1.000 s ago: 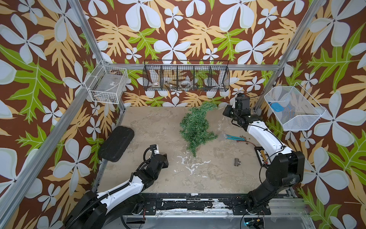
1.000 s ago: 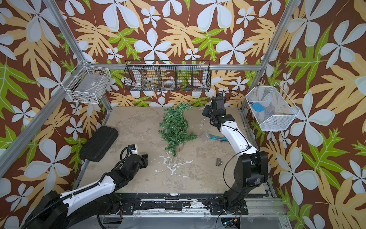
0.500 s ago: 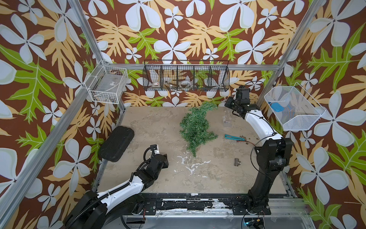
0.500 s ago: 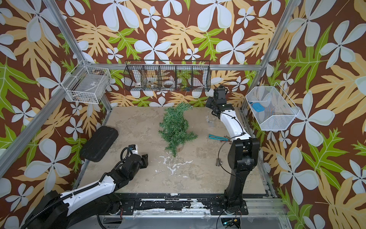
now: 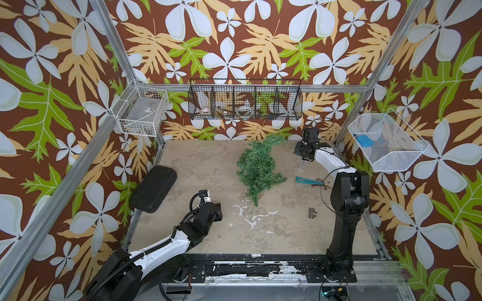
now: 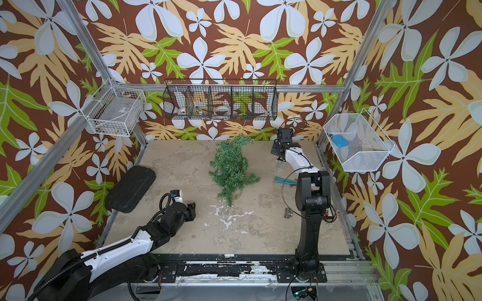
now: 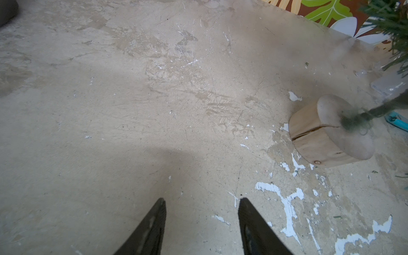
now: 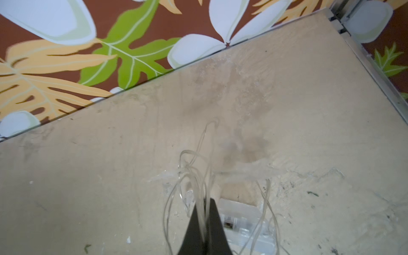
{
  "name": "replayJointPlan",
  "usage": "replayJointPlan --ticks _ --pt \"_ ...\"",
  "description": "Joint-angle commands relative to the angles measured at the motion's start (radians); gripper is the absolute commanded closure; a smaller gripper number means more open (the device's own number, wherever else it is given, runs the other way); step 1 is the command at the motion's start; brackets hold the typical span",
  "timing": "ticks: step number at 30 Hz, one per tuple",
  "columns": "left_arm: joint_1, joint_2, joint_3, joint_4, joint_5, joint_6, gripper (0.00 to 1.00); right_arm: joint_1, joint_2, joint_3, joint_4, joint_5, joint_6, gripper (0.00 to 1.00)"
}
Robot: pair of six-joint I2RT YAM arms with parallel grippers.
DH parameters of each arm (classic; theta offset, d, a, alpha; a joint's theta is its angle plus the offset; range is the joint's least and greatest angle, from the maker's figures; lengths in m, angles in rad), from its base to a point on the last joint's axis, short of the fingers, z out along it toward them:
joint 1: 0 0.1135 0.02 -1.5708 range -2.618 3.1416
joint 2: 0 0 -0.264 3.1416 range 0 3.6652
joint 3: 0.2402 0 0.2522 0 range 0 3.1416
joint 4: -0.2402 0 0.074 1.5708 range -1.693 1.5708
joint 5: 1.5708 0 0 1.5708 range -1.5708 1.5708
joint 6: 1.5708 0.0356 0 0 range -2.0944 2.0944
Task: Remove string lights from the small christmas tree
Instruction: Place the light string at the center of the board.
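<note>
The small christmas tree (image 5: 258, 166) (image 6: 229, 166) lies on its side mid-table, its dark green top toward the back wall. Its round wooden base (image 7: 326, 136) shows in the left wrist view. My right gripper (image 5: 303, 153) (image 6: 277, 153) (image 8: 207, 199) hangs near the back right corner, to the right of the tree. It is shut on loops of the string lights (image 8: 198, 176), whose thin clear wires dangle to the table. A clear plastic box (image 8: 240, 218) on the wire rests below. My left gripper (image 5: 217, 208) (image 6: 193, 208) (image 7: 202, 199) is low at the front left, open, with nothing between its fingers.
A black pad (image 5: 154, 189) lies at the left edge. A teal tool (image 5: 305, 179) and a small metal fitting (image 5: 312, 213) lie on the right. A black wire basket (image 5: 245, 99) and white wire baskets (image 5: 142, 110) (image 5: 386, 142) hang on the walls.
My right arm has drawn back and stood upright over its base, with the gripper still at the back right corner holding the lights. The left arm and the tree have not moved.
</note>
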Motion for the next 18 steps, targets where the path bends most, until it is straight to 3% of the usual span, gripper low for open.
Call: replayJointPlan --ticks 1,7,10,13,18 --pt "0.002 0.003 0.007 0.016 -0.002 0.007 0.44 -0.003 0.013 0.013 -0.015 0.04 -0.017 1.0" --pt "0.003 0.019 0.014 0.012 0.0 0.009 0.44 -0.021 0.026 0.022 -0.039 0.068 -0.015 0.98" --pt "0.003 0.021 0.017 0.007 0.0 0.009 0.44 -0.031 0.027 0.021 -0.051 0.072 -0.005 0.92" --pt "0.003 0.017 0.016 0.007 -0.001 0.01 0.44 -0.034 0.023 0.019 -0.057 0.097 0.004 0.82" --pt "0.003 0.01 0.012 0.009 -0.001 0.009 0.44 -0.042 0.006 0.034 -0.083 0.136 0.032 0.55"
